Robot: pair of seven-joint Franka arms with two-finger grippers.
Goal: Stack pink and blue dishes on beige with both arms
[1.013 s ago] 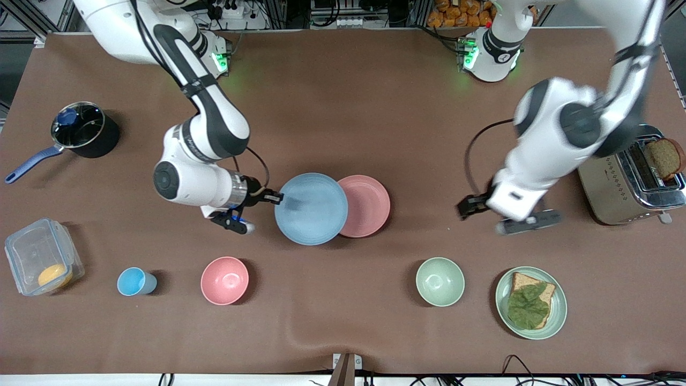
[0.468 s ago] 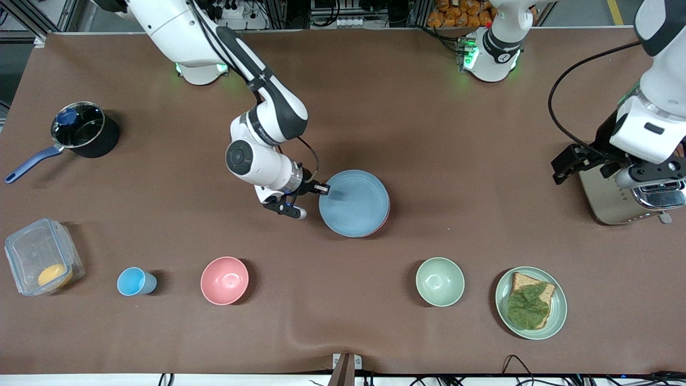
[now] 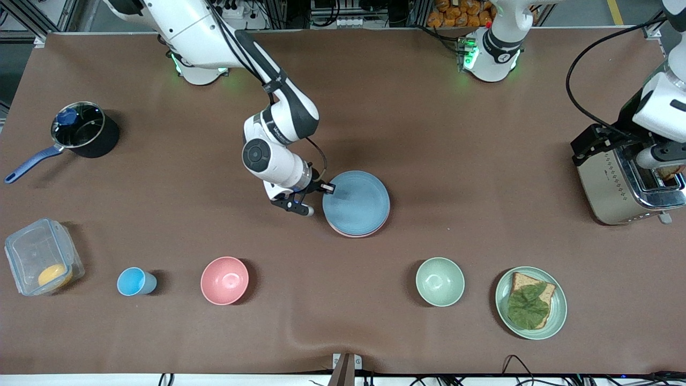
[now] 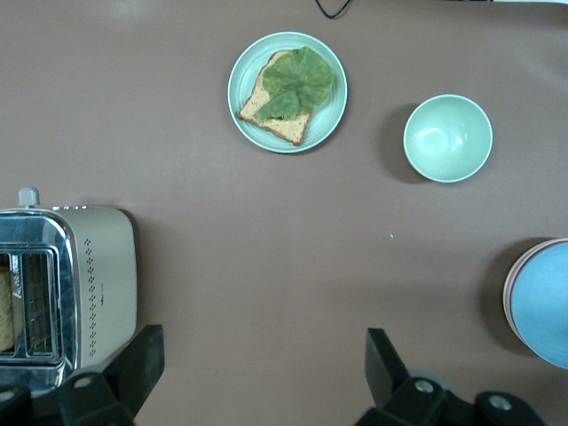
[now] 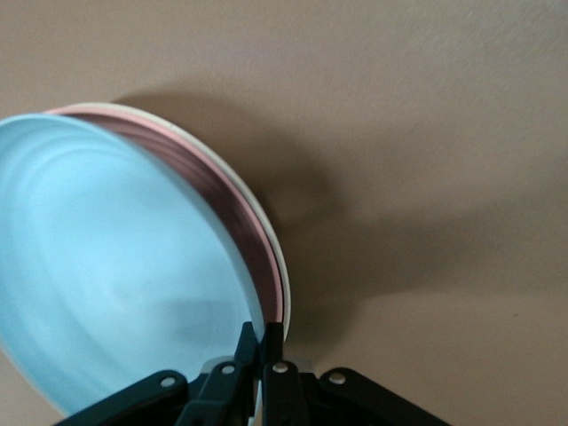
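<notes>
Brown matte covering spans the worktop [image 3: 429, 134]. Nearest the front camera stand a green plate [image 3: 557, 308] carrying bread with a leaf, a green bowl [image 3: 440, 281], a pink bowl [image 3: 224, 280], a small blue cup [image 3: 135, 281] and a clear lidded container [image 3: 42, 255] at the right arm's end.

Farther from the camera, near mid-worktop, sits the stack of dishes. The blue plate [image 3: 356, 202] lies on top; the pink plate [image 3: 358, 234] shows as a thin crescent beneath it. The right wrist view shows a cream-beige plate [image 5: 277, 248] as a pale rim under the pink one. In that view the blue plate is tilted, its rim raised at the gripper side.

The right gripper [image 3: 325, 188] is at the rim of the blue plate, on the side toward the right arm's end of the worktop, with its fingers [image 5: 273, 351] clamped together on that rim.

A toaster [image 3: 616, 185] stands at the left arm's end; a dark saucepan [image 3: 86, 128] with a blue handle stands at the right arm's end.

The left gripper [image 4: 257, 364] hangs over the toaster and the bare worktop beside it, fingers spread wide apart and holding nothing.
</notes>
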